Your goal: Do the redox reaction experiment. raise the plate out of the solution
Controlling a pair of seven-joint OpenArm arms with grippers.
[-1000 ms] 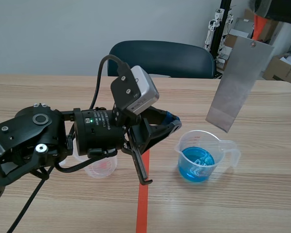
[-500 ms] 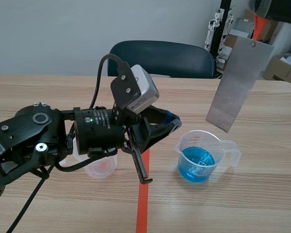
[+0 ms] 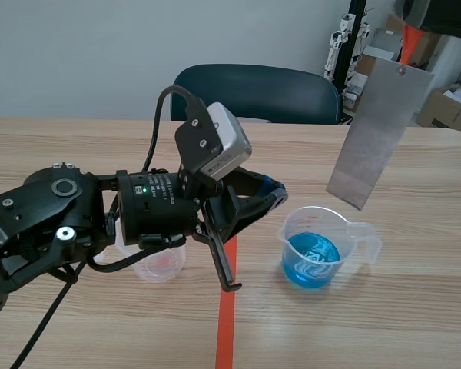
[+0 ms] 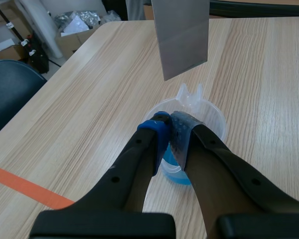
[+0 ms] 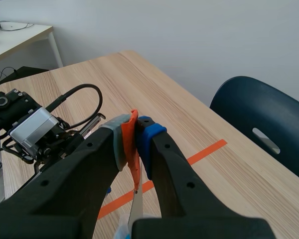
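Above the beaker point(image 3: 334, 219), plate point(image 3: 380, 131) hanging from right gripper point(image 5: 136, 127)

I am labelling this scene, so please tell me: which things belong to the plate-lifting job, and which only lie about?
Job:
flat grey metal plate
its orange strip, held in the right gripper
clear plastic beaker of blue solution

Lying about:
small clear plastic cup
dark blue chair
cardboard boxes
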